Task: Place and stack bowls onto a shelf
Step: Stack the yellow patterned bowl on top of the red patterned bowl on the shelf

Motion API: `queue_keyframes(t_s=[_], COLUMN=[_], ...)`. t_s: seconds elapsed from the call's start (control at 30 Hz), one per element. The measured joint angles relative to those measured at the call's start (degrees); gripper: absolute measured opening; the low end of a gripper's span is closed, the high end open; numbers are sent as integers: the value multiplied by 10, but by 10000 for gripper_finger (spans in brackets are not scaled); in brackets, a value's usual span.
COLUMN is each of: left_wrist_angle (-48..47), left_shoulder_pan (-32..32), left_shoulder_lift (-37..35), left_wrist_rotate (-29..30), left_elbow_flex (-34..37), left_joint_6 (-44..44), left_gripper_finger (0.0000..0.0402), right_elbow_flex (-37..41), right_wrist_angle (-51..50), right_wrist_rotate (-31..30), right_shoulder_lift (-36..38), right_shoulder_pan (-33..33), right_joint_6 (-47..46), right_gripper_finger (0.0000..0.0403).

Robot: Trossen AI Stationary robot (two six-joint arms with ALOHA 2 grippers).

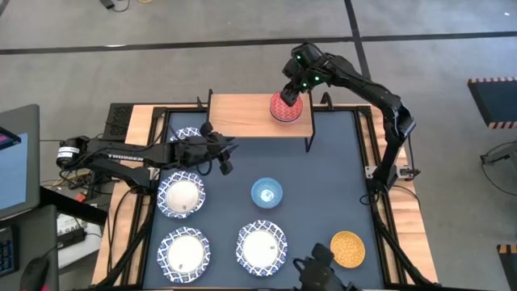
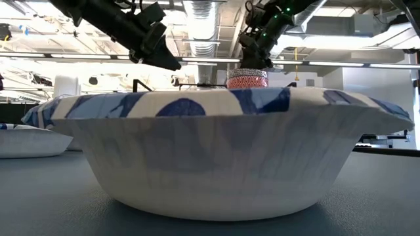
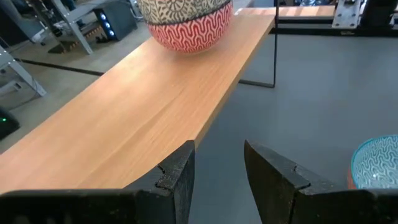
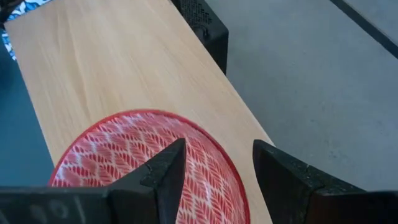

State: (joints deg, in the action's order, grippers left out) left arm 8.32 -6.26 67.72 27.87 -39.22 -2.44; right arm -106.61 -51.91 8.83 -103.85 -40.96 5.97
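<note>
The red bowl [image 1: 285, 107] [image 4: 124, 162] sits on its base on the right part of the shelf's wooden top [image 1: 242, 117]; a grey patterned bowl shows above the red outside [image 3: 189, 25]. My right gripper [image 4: 217, 149] [image 1: 292, 90] is open just above it, one finger over the inside and one beyond the far rim. My left gripper [image 3: 217, 174] [image 1: 228, 158] hovers open over the table by the shelf's near edge. The light blue bowl [image 1: 266, 192], the yellow bowl [image 1: 347, 248] and several white blue-rimmed bowls [image 1: 181, 196] stand on the table. A separate grey-patterned bowl shows, stacked in the red bowl. My right gripper comes from above with its open fingers [image 4: 165, 174] on either side of the upper bowl's far rim [image 4: 233, 171]. I cannot tell whether a finger touches the rim. The stacked bowls rest upright on the shelf.
One white bowl [image 1: 187, 133] lies partly under my left arm beside the shelf. Another [image 2: 216, 151] fills the low view close to the camera. The shelf's black legs [image 1: 308, 137] stand on the dark table. Bare table lies between the shelf and the light blue bowl.
</note>
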Motion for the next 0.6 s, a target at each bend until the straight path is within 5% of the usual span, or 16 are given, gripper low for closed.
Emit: queue_keyframes(t_s=[0.33,0.6], left_wrist_angle=[-6,-22], left_shoulder_pan=[0,0], left_shoulder_lift=[0,0], left_wrist_rotate=[-2,-21], left_elbow_flex=[0,0], left_joint_6=[3,12], left_gripper_finger=[128,128], right_elbow_flex=[10,219], right_wrist_angle=[-118,-62], right_wrist_rotate=[-3,-73], right_shoulder_lift=[101,295], right_shoulder_pan=[44,186], right_joint_6=[-12,-85], right_gripper_finger=[210,210])
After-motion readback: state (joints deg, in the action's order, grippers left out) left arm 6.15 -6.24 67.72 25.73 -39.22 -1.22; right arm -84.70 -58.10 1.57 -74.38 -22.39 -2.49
